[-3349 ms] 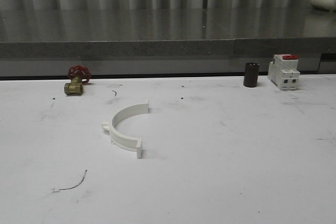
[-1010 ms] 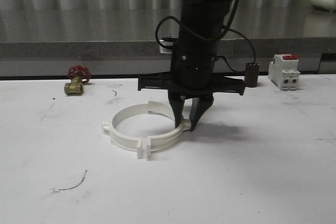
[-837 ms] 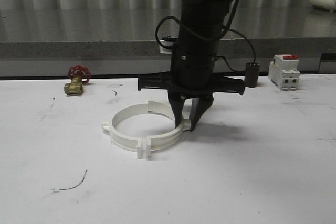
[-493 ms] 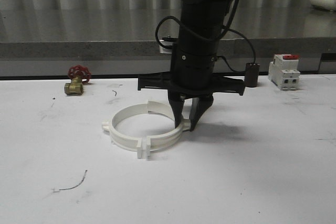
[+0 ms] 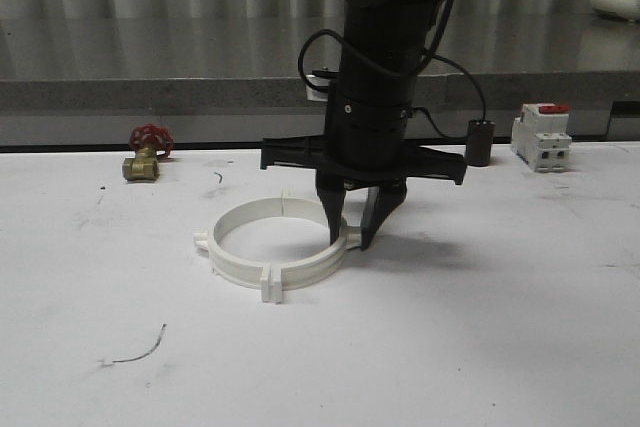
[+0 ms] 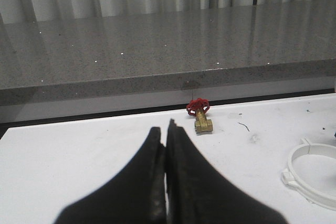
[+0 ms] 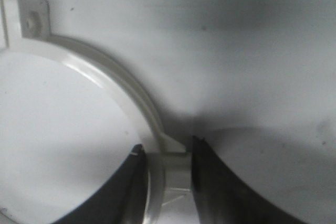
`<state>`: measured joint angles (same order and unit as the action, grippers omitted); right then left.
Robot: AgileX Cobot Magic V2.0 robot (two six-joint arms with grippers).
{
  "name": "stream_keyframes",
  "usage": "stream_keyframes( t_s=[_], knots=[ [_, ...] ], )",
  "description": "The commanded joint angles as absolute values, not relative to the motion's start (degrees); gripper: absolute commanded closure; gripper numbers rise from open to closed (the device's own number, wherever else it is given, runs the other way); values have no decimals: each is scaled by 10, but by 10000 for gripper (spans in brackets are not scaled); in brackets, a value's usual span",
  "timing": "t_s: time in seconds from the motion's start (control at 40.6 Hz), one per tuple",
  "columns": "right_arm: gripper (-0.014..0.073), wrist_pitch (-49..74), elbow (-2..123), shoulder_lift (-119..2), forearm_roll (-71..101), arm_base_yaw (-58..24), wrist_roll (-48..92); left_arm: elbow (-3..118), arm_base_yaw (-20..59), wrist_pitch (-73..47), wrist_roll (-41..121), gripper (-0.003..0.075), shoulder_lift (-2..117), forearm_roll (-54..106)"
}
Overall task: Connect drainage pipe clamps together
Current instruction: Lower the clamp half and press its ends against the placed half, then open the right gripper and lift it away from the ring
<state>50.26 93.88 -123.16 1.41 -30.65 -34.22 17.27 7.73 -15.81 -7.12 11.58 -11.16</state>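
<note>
My front camera looks forward over the worktop (image 5: pixel 480 347) toward a grey ledge. My left wrist camera sits low, facing that same ledge, sharing the red-handled valve (image 6: pixel 200 115) and clamp ring (image 6: pixel 315 174). My right wrist camera looks straight down, very close on the ring.

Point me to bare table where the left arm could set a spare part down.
Free: the near strip in front of the clamps, and the stretch right of the right gripper, below the breaker. Crowded: the back edge with the valve, cylinder and breaker, and around the clamps.
</note>
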Motion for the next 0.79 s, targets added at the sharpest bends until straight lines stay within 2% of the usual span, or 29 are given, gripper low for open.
stream_keyframes(
  t_s=[0.0,0.074,0.222,0.32,0.64,0.69,0.763],
  knots=[
    [352,486,956,-1201,18,-308,-347,188,76,-114,-71,741,120,-112],
    [329,486,956,-1201,18,-308,-350,188,76,-114,-71,741,120,-112],
    [198,486,956,-1201,18,-308,-350,188,76,-114,-71,741,120,-112],
    [154,486,956,-1198,18,-308,-350,188,76,-114,-71,741,120,-112],
    [162,541,952,-1126,18,-310,-307,188,76,-114,-71,741,120,-112],
    [184,541,944,-1109,18,-311,-291,188,76,-114,-71,741,120,-112],
    [286,536,924,-1078,18,-311,-280,188,76,-114,-71,741,120,-112]
  ],
)
